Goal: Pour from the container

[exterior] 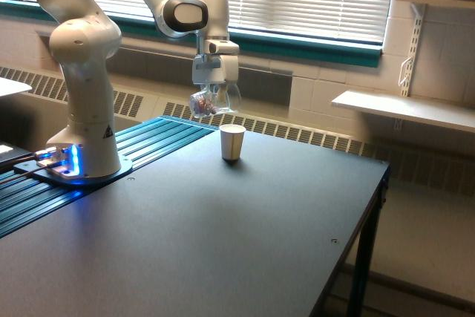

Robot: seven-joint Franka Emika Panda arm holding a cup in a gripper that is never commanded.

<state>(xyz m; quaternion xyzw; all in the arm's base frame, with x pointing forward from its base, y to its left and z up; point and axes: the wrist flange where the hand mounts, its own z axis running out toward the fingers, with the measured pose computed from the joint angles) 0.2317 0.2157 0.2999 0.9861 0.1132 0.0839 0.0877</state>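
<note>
The container (211, 101), a small clear rounded vessel with pinkish-red bits inside, hangs in the air with my gripper (215, 91) shut on it from above. It is tipped to one side and sits a little above and to the exterior view's left of the white paper cup (232, 142). That cup stands upright on the dark table (245, 235), near its far edge. The container is apart from the cup. Nothing is seen falling from it.
The arm's white base (82, 146) with a blue light stands on a ribbed blue mat (148, 146) at the exterior view's left. A window with blinds and a wall heater lie behind the table. A shelf (404, 109) juts out at the exterior view's right.
</note>
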